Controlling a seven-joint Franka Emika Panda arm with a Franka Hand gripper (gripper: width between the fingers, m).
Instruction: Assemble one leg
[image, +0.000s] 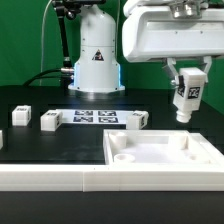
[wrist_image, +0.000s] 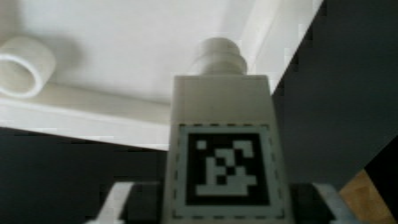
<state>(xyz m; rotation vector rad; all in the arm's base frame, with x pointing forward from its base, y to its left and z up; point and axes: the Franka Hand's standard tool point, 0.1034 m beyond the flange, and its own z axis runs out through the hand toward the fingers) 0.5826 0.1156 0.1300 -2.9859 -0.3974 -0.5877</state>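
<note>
My gripper (image: 187, 92) is shut on a white leg (image: 186, 103) with a black-and-white tag on its side. It holds the leg upright in the air, above the far right part of the large white tabletop (image: 150, 172). In the wrist view the leg (wrist_image: 222, 110) sits between my fingers (wrist_image: 128, 200), tag facing the camera. Its round peg (wrist_image: 219, 52) points at the tabletop (wrist_image: 143, 40). A round corner socket (wrist_image: 25, 72) lies off to one side of the peg. The leg hangs clear of the tabletop.
The marker board (image: 97, 117) lies flat in the middle of the black table. Three loose white legs (image: 20, 116) (image: 50, 121) (image: 138, 120) lie beside it. The robot base (image: 96, 60) stands behind. The tabletop's near-left socket (image: 122, 157) is open.
</note>
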